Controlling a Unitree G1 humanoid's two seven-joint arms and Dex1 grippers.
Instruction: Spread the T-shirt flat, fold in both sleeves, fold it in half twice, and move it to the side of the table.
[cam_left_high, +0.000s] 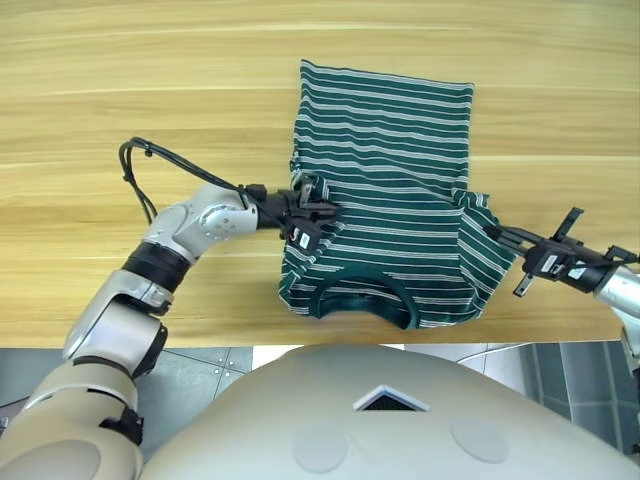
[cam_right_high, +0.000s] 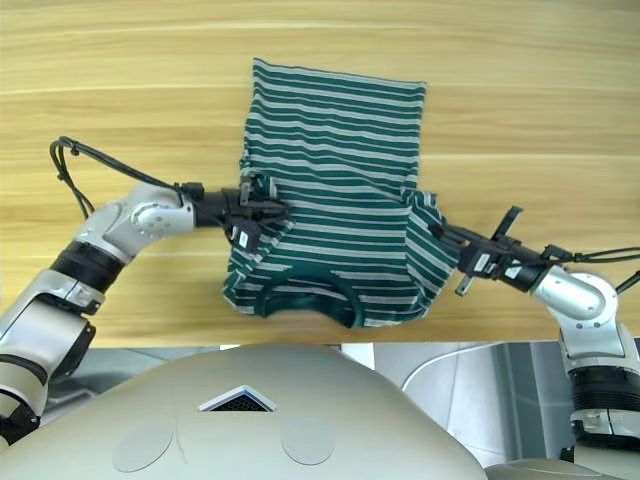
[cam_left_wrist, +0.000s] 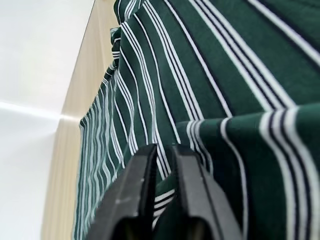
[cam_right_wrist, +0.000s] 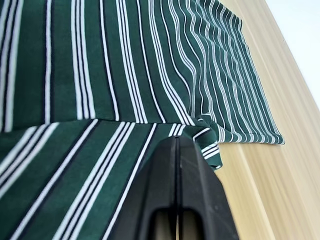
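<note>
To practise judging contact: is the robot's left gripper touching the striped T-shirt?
Touching. The left wrist view shows the left gripper pinching a fold of the T-shirt, with striped cloth caught between its two fingers.

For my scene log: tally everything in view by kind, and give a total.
T-shirt, green striped: 1
Grippers: 2, the left gripper and the right gripper, each with fingers shut on the T-shirt
Table, wooden: 1
Total: 4
</note>
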